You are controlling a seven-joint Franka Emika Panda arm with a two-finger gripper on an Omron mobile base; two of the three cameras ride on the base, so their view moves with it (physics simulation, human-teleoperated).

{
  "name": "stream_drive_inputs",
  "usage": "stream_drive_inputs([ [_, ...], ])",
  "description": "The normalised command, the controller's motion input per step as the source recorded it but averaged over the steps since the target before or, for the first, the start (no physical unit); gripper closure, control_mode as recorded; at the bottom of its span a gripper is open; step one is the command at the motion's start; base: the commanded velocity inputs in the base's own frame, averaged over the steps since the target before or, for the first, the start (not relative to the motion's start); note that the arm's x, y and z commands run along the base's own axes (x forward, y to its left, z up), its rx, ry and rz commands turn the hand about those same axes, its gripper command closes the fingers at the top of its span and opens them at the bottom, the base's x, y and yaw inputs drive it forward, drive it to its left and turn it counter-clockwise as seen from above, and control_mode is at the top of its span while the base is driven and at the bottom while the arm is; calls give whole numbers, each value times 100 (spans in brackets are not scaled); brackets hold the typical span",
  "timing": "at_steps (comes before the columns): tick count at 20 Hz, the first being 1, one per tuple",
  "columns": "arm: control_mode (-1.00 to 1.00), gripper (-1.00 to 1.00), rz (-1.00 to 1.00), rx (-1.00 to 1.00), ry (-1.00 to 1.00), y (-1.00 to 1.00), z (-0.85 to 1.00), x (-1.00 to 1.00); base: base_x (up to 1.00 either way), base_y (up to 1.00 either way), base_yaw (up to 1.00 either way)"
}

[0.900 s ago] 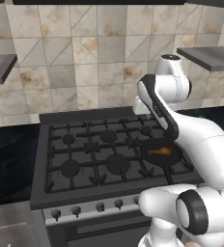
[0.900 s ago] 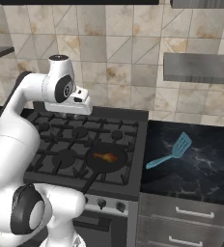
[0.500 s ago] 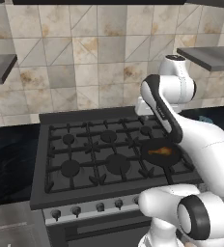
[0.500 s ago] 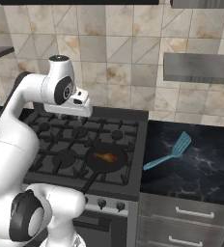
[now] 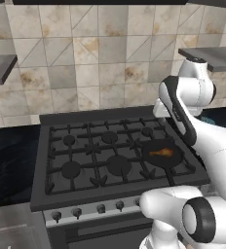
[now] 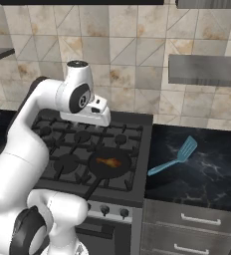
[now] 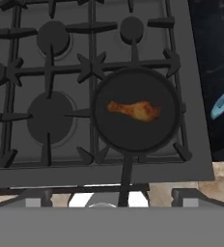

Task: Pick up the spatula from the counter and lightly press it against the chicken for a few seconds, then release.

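A blue spatula [image 6: 174,159] lies on the dark counter [image 6: 207,184] right of the stove; its handle tip [image 7: 223,102] shows at the hand view's right edge. A browned chicken drumstick [image 6: 109,161] [image 7: 134,110] [image 5: 162,152] rests in a black pan [image 7: 115,137] [image 6: 95,172] on the front right burner. My gripper [image 7: 111,198] hangs high over the stove, looking down on the pan. Its fingertips [image 7: 34,198] stand far apart with nothing between them. The spatula is well off to its right.
The black stove [image 5: 61,189] has several burners with grates, and knobs [image 6: 112,211] along its front. The pan's handle [image 7: 126,169] points to the stove's front edge. Drawers [image 6: 197,219] sit under the counter. A grey shelf [image 6: 207,69] hangs on the tiled wall above the spatula.
The arm's upper part and hand have swung a little to the right, toward the counter side. Spatula, pan and chicken have not moved.
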Motion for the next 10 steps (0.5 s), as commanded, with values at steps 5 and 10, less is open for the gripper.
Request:
stream_drive_inputs([
  [5, -100, -100, -13, 0, 9, -65, 0, 0, 0, 0, 0],
  [10, -100, -100, -13, 0, 11, -61, 0, 1, 0, 0, 0],
])
